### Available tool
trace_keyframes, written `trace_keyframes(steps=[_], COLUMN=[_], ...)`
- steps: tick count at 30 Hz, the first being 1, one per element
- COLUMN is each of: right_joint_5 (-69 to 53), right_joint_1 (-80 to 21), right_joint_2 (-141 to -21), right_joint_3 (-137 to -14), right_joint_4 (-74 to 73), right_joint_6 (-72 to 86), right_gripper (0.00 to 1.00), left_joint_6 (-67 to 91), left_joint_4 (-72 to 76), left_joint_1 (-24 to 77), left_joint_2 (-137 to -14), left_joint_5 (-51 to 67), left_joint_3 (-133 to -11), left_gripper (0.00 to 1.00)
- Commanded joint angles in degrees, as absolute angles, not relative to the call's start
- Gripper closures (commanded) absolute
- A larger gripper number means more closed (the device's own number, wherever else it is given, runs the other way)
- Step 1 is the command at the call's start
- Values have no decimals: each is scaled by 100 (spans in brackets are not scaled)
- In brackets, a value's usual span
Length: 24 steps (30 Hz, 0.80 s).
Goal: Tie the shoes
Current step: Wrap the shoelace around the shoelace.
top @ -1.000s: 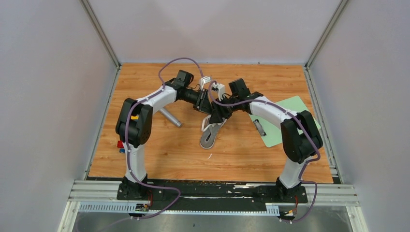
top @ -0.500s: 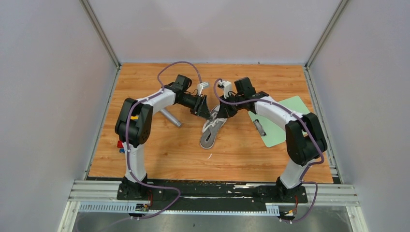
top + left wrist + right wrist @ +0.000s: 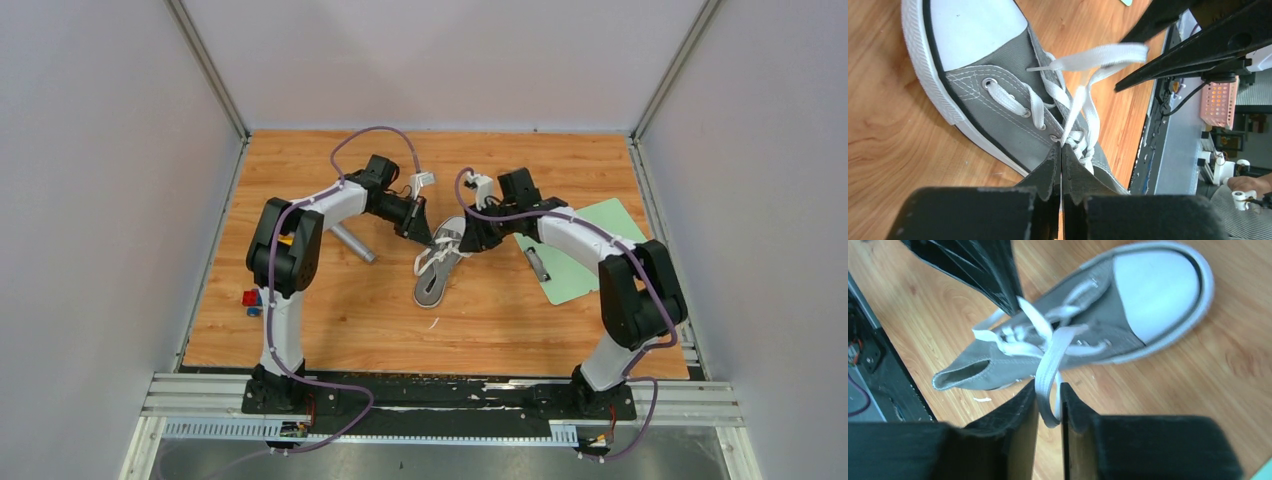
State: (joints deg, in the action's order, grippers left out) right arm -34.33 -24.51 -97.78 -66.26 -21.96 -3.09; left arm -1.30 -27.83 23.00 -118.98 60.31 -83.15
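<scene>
Sneaker: I see the grey sneaker resting on the wooden table, white toe cap at the far end and heel opening towards the arm bases.
Laces: the white laces rise off the sneaker's eyelets and cross above its tongue, one strand running to each tool.
Left gripper: my left gripper sits just over the sneaker's left side by the upper eyelets. Its jaws are pressed flat together, and a strand of lace runs right into the tips, so I read it as pinched there.
Right gripper: my right gripper hangs just off the sneaker's right side. Only a thin gap shows between its fingers, and a loop of lace passes through that gap, not clamped.
Green mat: a green mat lies well to the right of the sneaker.
Metal cylinder: a silver cylinder lies to the left of the sneaker, apart from it.
</scene>
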Motion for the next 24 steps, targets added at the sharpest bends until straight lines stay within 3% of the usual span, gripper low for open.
trace_keyframes(steps=[1, 5, 9, 13, 17, 24], right_joint_5=[-3244, -3229, -3855, -4217, -3972, -3657], right_joint_1=[-1996, -1370, -1453, -2256, -3131, -4202], right_joint_2=[-9207, -8828, -8640, -8794, -9069, -9441], right_joint_3=[-6145, -5979, -6493, -7203, -7473, -7696], right_joint_4=[-2055, -2201, -2311, -2486, -2577, -2931], right_joint_6=[-96, -131, -774, -1806, -2715, -3731], right_gripper=[72, 61, 63, 67, 66, 66], left_joint_6=[-375, 291, 970, 2632, 4943, 5045], left_joint_4=[-3206, -3467, -3377, -2376, 7, -163], left_joint_1=[2302, 2163, 2000, 1760, 1653, 1539], left_joint_2=[-11590, -11394, -11183, -11135, -11250, -11263], left_joint_5=[5694, 5700, 5869, 6487, 7338, 7209], left_joint_3=[-8764, -8916, -8679, -8192, -7524, -7398], left_gripper=[100, 100, 100, 100, 100, 100])
